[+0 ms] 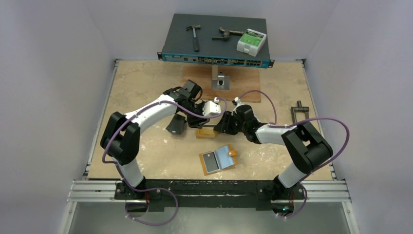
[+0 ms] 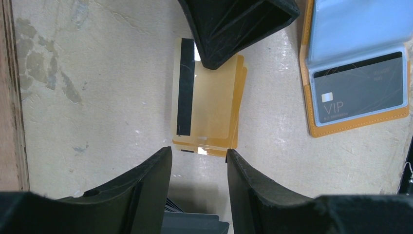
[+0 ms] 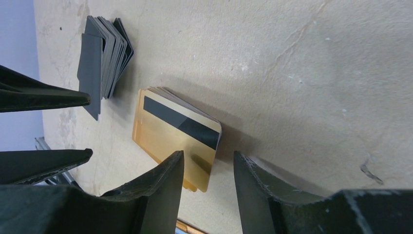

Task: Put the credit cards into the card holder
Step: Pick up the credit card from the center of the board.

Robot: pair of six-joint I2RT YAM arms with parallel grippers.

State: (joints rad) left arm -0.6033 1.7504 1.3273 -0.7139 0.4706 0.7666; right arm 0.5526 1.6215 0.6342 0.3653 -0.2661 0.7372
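Observation:
A stack of yellow-orange credit cards [image 1: 207, 132] [image 2: 207, 97] [image 3: 170, 134] lies mid-table, black stripe up. The orange card holder [image 1: 202, 161] [image 2: 341, 127] lies open nearer the arms, with a silver-grey VIP card [image 1: 211, 162] [image 2: 360, 92] in one clear sleeve. My left gripper [image 1: 196, 122] [image 2: 198, 156] hovers open at one end of the yellow stack, holding nothing. From the opposite end my right gripper [image 1: 221, 124] [image 3: 208, 158] stands open over the stack's corner, with one fingertip [image 3: 175, 163] overlapping the top card. A fanned pile of dark grey cards [image 1: 176, 124] [image 3: 104, 53] lies beside the stack.
At the back a network switch [image 1: 214, 41] carries a hammer [image 1: 195, 36], a clamp tool [image 1: 226, 33] and a green-white box [image 1: 252, 41]. A metal bracket [image 1: 221, 80] stands on a wooden board [image 1: 243, 91]. A black clamp [image 1: 300, 113] lies at the right.

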